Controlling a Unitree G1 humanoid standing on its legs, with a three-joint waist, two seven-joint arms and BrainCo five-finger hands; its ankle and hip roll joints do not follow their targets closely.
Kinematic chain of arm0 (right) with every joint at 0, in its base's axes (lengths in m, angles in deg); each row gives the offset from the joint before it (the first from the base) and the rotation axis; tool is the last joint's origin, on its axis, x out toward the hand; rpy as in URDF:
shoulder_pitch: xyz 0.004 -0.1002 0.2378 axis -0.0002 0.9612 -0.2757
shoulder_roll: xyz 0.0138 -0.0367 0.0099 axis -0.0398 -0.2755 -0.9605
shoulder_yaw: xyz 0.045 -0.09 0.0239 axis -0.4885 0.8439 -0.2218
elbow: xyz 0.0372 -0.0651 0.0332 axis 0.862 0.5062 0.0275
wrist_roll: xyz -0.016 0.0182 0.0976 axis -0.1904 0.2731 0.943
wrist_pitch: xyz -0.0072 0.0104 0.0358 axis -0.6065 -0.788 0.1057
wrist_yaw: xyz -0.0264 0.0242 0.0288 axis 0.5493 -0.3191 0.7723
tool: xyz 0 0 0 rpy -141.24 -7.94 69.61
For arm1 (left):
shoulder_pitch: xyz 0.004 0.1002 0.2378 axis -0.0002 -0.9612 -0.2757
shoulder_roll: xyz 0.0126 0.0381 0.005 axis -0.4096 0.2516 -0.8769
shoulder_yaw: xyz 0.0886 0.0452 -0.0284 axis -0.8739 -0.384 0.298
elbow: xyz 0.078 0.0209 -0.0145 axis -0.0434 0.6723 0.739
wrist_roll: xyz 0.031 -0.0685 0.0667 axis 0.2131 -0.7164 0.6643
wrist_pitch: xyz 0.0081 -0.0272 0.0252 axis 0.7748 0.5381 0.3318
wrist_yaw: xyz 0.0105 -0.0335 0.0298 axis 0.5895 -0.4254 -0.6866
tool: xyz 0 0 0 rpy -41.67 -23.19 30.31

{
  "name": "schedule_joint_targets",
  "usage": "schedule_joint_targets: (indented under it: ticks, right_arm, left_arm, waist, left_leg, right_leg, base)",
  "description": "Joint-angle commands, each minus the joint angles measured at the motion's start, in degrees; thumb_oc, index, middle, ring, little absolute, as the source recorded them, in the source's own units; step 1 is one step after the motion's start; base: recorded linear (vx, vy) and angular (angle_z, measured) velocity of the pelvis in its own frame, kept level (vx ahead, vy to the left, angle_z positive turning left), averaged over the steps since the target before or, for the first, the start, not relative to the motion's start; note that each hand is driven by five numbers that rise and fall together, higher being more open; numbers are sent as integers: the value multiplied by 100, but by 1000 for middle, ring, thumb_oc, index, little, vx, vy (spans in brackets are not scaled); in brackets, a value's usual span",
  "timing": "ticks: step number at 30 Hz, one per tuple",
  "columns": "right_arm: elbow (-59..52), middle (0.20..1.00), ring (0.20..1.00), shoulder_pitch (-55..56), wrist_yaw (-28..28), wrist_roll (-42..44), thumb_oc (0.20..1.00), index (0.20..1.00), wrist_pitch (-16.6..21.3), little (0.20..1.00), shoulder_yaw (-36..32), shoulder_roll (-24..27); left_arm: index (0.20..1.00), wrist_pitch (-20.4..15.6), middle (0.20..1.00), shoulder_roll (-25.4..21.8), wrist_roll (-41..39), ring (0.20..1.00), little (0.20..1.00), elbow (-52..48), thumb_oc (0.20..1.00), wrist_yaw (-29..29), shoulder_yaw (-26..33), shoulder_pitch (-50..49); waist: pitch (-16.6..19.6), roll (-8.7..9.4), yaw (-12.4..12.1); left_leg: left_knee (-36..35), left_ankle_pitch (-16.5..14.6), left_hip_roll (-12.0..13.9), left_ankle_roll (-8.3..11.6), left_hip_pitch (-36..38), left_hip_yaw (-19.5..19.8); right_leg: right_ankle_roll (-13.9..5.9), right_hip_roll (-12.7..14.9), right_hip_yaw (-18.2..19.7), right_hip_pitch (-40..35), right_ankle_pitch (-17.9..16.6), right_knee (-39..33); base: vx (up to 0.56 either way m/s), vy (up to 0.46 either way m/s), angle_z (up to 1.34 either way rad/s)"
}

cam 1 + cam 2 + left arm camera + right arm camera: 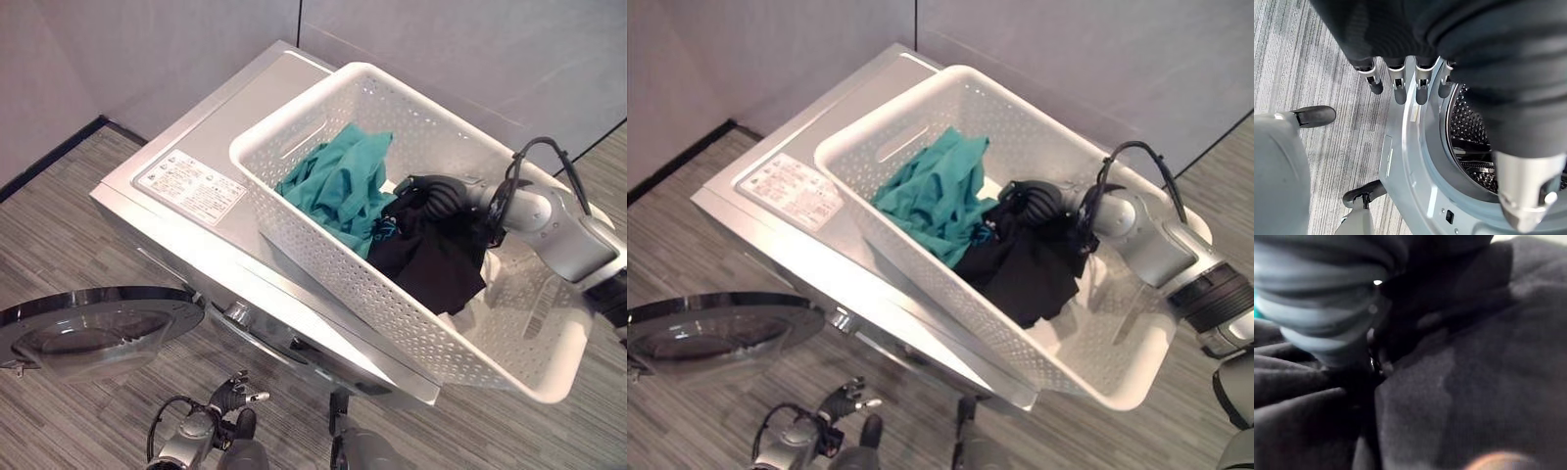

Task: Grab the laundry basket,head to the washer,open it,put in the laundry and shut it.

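Basket (323, 98) atop washer (211, 117); right hand (1038, 201) buried in black cloth (1029, 264), grip unreadable; left hand (1400, 81) slack, empty, by open door (93, 328).

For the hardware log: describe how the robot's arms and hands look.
Both arms are silver-grey, smooth and rounded. The right arm carries a looping black cable and a dark band at one joint. The right hand has a dark ribbed cover. The left hand has silver fingers with dark tips.
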State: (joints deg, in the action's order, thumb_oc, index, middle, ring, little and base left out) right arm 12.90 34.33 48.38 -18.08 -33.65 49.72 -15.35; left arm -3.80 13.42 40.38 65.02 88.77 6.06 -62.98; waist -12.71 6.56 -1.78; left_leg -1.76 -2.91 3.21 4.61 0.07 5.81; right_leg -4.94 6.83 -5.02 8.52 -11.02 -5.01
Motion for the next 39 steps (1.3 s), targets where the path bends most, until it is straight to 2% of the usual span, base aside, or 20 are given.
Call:
schedule_joint_targets:
  ticks: [1,6,10,16,19,20,24,26,27,31,39]
  right_arm:
    - [99,200,200,-100,900,736,200,200,302,200,-150,-29]
    - [335,200,200,-954,1345,1250,200,200,526,200,-238,364]
    - [729,200,200,-1509,1636,1489,200,200,660,200,-213,466]
    - [1329,200,200,-2337,2104,1832,200,200,806,200,-108,316]
    - [1477,200,200,-2463,2289,1847,200,200,809,200,-207,196]
    - [1629,200,200,-2549,2534,1884,200,200,833,200,-388,76]
    - [1822,200,200,-2696,3186,1639,200,200,863,200,-865,-194]
    - [1815,200,200,-2686,3191,1633,200,200,860,200,-874,-197]
    - [1917,200,200,-2805,3503,1528,200,200,869,200,-1060,-333]
    - [2166,200,200,-3065,3966,1366,200,200,908,200,-1286,-448]
    - [2403,200,200,-3417,4532,764,200,200,808,200,-1303,-59]
  left_arm:
    - [1000,-138,1000,29,162,1000,1000,110,1000,-157,-143,58]
    - [1000,-202,1000,11,96,1000,1000,233,1000,-199,-133,19]
    - [1000,-224,1000,14,63,1000,1000,401,1000,-210,-108,-16]
    - [1000,-263,1000,89,31,1000,1000,762,1000,-328,-65,7]
    - [1000,-272,1000,114,62,1000,1000,850,1000,-399,-64,53]
    - [1000,-270,1000,144,64,1000,1000,856,1000,-463,-91,78]
    - [1000,-266,1000,232,-3,1000,1000,709,1000,-568,-195,153]
    - [1000,-266,1000,228,-3,1000,1000,710,1000,-569,-194,153]
    - [1000,-254,1000,266,-10,1000,1000,704,1000,-620,-254,208]
    - [1000,-246,1000,318,18,1000,1000,700,1000,-680,-359,244]
    - [1000,-273,1000,336,76,1000,1000,774,1000,-764,-349,226]
  waist:
    - [153,-56,-6]
    - [356,2,19]
    - [509,33,32]
    - [688,30,72]
    - [728,26,89]
    - [765,9,98]
    - [825,-28,113]
    - [824,-24,113]
    - [836,-35,121]
    - [866,-45,121]
    - [929,-36,127]
  left_leg:
    - [28,-171,-99,-295,-202,-3]
    - [-17,-223,-93,-304,-34,-59]
    - [-43,-260,-80,-302,80,-97]
    - [-122,-283,-56,-302,252,-163]
    - [-132,-294,-59,-311,293,-185]
    - [-138,-307,-65,-321,325,-189]
    - [-165,-333,-82,-351,375,-184]
    - [-165,-333,-83,-351,378,-184]
    - [-159,-357,-101,-368,395,-190]
    - [-135,-403,-128,-406,434,-203]
    - [-153,-438,-192,-449,483,-234]
  right_leg:
    - [-326,281,521,7,796,423]
    - [-341,252,572,-118,798,369]
    - [-344,237,596,-209,814,365]
    - [-337,205,628,-297,836,374]
    - [-337,199,650,-331,829,363]
    - [-336,199,663,-352,828,355]
    - [-343,199,687,-388,823,331]
    - [-343,199,687,-391,823,331]
    - [-346,197,696,-400,818,334]
    - [-368,205,727,-421,800,327]
    - [-418,249,777,-416,762,306]
  base:
    - [29,12,-6]
    - [30,7,-5]
    - [28,2,-12]
    - [20,5,-12]
    - [9,4,-5]
    - [8,11,-5]
    - [0,0,0]
    - [0,0,0]
    - [0,0,0]
    - [4,6,-1]
    - [-3,16,-4]
